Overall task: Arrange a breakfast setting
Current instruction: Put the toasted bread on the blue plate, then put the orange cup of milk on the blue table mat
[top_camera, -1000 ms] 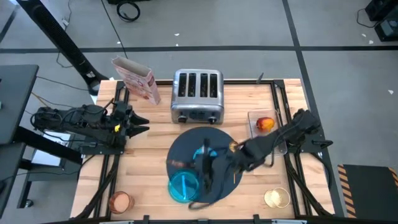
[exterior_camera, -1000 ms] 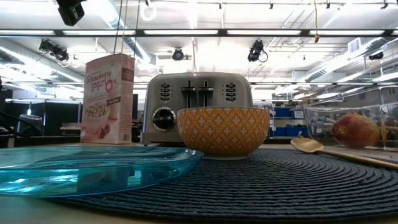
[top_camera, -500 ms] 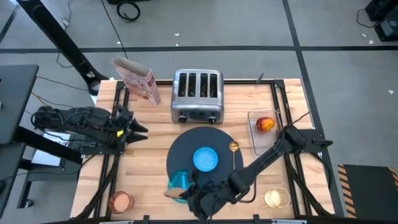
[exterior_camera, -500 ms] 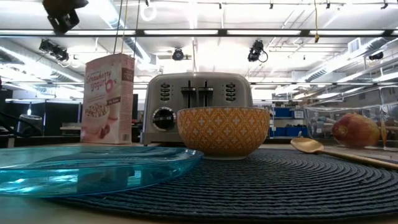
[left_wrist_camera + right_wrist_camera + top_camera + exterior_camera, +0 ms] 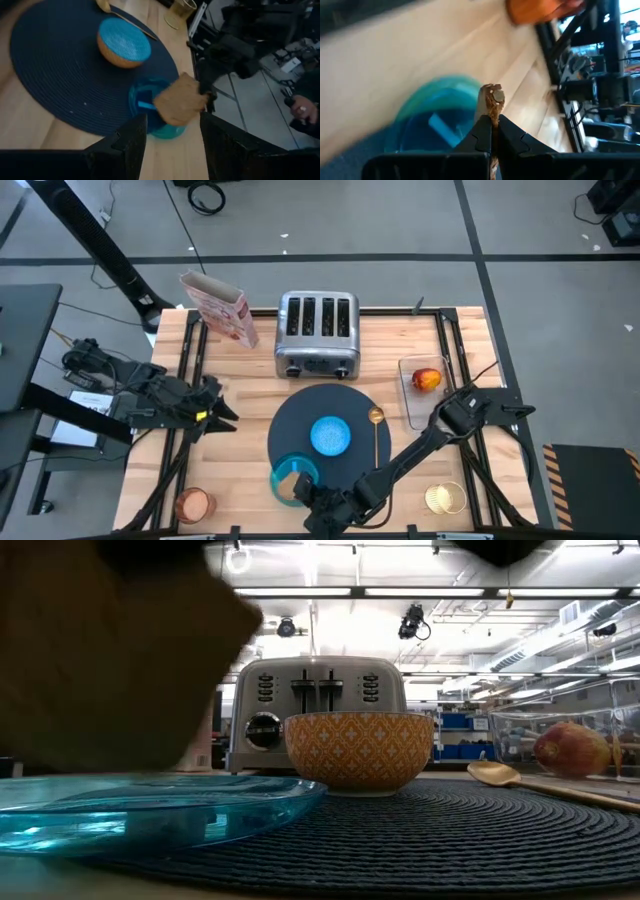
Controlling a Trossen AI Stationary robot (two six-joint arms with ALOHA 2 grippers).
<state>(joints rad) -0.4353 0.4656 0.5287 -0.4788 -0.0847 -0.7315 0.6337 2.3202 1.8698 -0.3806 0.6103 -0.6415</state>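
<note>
Progress: navy mat [image 5: 295,430] is centred on the bench [image 5: 245,395], blue bowl [image 5: 331,435] sits mid-mat, gold spoon [image 5: 377,430] lies just beside it on the mat's right side, teal plate [image 5: 285,477] overlaps the mat's near-left edge.

Right gripper [image 5: 492,131] is pinching the toast slice [image 5: 181,106] edge-on, holding it just above the plate, not yet set down.

Left gripper [image 5: 222,416] waits at the left bench edge, fingers spread.

Still to do, I'd judge: land the toast; bring in the copper cup [image 5: 193,505] from the near-left corner and the red-orange fruit [image 5: 427,379] from its clear tray at right.

Versus half a second ago: the toast now sits over the plate and blocks most of the low view's left side; the left arm has shifted slightly nearer.
</note>
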